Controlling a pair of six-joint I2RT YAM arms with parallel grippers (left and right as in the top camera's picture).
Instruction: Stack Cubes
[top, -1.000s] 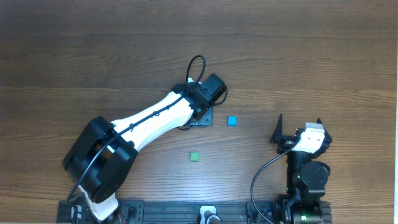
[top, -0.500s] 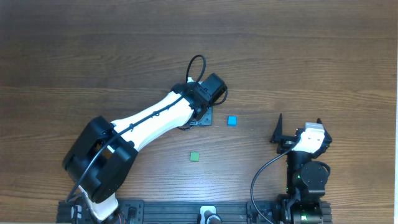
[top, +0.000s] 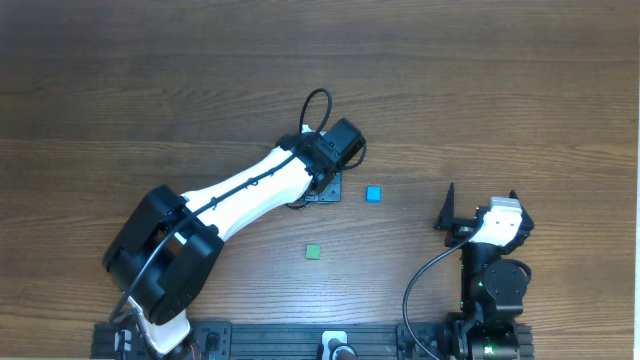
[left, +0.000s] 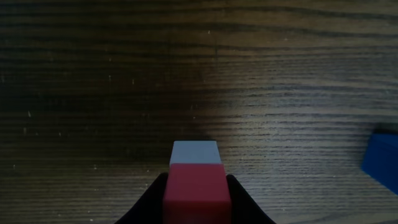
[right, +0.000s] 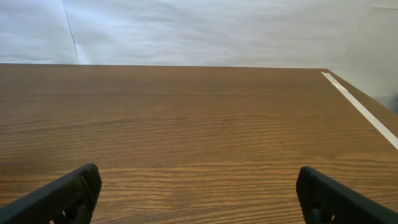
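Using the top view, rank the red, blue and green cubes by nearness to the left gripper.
1. Small red cube: clamped in the left gripper.
2. Small blue cube: just right of it in the top view.
3. Small green cube: lower in that view, slightly farther.

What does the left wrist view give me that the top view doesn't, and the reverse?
Left wrist, not top: the red cube clamped in the left gripper. Top, not left wrist: the green cube and the open right gripper. Both: the blue cube lying apart on the wooden table.
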